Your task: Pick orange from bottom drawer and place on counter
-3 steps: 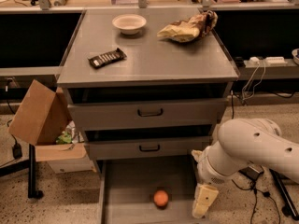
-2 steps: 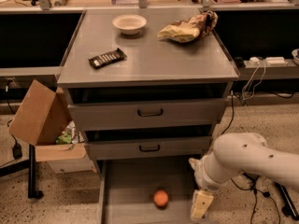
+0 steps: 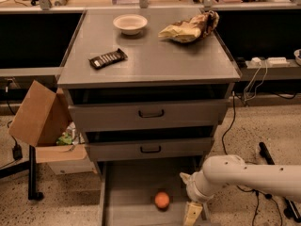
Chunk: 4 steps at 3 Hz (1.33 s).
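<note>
Far above the orange [image 3: 162, 200], the counter [image 3: 155, 65] bears a white bowl [image 3: 130, 23], a dark bar [image 3: 108, 59] and a crumpled bag [image 3: 190, 28]. The orange, small, round and smooth, lies in the open bottom drawer [image 3: 129, 185]. The gripper [image 3: 193, 213] hangs just right of it; it is open.

My claw [image 3: 193, 214], sitting low at the right edge of the bottom drawer [image 3: 127, 206], is showing cream; my arm [image 3: 254, 175] is looking white. Orange [image 3: 162, 200] is glowing orange vs that grey drawer. Desk [image 3: 155, 65] is showing plain grey w/ white bowl [image 3: 130, 23], black wrapper [image 3: 108, 59] w/ pale stripes, tan-yellow bag [image 3: 188, 28].
</note>
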Available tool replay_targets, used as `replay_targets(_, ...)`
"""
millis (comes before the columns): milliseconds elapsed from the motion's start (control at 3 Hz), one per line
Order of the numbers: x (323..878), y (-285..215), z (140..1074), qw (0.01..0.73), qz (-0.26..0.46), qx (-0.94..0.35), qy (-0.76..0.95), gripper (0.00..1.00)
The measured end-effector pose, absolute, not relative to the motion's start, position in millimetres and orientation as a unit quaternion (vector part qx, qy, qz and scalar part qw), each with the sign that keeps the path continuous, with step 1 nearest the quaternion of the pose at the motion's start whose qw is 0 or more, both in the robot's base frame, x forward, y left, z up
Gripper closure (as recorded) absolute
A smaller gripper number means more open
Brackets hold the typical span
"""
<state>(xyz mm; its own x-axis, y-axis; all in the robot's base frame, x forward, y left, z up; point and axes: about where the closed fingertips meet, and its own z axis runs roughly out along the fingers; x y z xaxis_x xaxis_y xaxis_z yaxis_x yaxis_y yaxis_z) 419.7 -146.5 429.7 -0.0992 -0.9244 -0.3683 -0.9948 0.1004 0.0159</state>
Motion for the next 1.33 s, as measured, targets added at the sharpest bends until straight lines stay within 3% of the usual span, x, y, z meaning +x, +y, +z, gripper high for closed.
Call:
replay_targets(667,455,-115,320,0.154,0.22,-0.64,0.72,0.0)
replay_targets(1333,459,-113,306,0.158,0.217,-0.636,0.723,0.0)
